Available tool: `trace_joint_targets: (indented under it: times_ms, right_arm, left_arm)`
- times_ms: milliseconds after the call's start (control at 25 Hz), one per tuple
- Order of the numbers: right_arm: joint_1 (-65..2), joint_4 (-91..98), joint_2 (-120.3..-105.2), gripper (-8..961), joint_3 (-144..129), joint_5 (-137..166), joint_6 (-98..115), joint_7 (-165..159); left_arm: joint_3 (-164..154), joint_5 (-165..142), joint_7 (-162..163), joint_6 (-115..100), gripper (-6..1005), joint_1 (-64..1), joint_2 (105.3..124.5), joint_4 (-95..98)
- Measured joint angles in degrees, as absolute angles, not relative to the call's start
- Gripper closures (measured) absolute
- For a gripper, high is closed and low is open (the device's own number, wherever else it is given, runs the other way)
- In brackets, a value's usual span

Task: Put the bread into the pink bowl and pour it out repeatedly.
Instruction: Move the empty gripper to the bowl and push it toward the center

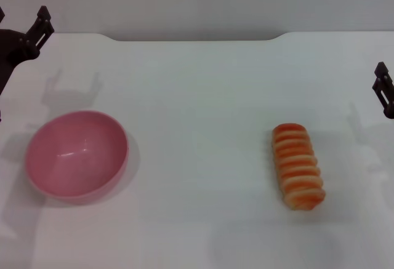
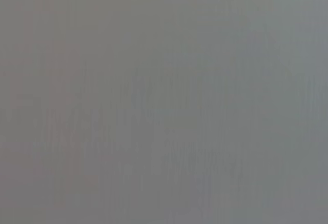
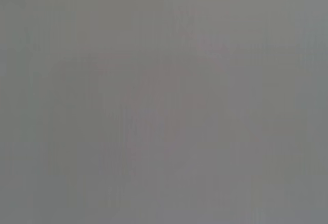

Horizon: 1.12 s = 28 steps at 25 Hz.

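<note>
The pink bowl (image 1: 76, 156) stands upright on the left of the white table, and nothing lies in it. The bread (image 1: 298, 165) lies striped side up on the right, its length running toward and away from me. My left gripper (image 1: 21, 16) hangs open at the far left, behind the bowl and well apart from it. My right gripper (image 1: 383, 88) shows only partly at the right edge, behind and to the right of the bread, touching nothing. Both wrist views show only plain grey.
The white table (image 1: 197, 96) has its back edge against a grey wall, with a shallow notch in the middle of that edge. Between bowl and bread is bare tabletop.
</note>
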<state>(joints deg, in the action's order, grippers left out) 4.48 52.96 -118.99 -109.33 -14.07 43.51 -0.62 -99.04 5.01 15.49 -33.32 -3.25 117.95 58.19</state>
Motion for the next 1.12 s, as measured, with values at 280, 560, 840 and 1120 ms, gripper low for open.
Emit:
trace_joint_targets:
  times_ms: [280,560,840,1120]
  right_arm:
    - [4.48,52.96,-119.00,301,-109.33,-14.07,43.51,-0.62]
    - [4.41,52.80,-119.01,303,-109.32,-14.06,43.51,-0.62]
    - [4.29,52.72,-118.98,305,-109.32,-14.06,43.51,-1.01]
    - [4.22,52.59,-118.92,307,-109.39,-14.06,43.51,-1.19]
  left_arm:
    - [-99.01,5.42,15.23,-33.32,139,-3.25,117.95,58.18]
    - [-98.89,5.45,15.20,-33.31,139,-3.25,117.95,58.18]
    - [-98.69,5.27,15.39,-33.31,139,-3.25,117.95,58.27]
    - [-98.69,5.10,15.62,-33.31,138,-3.25,117.95,58.32]
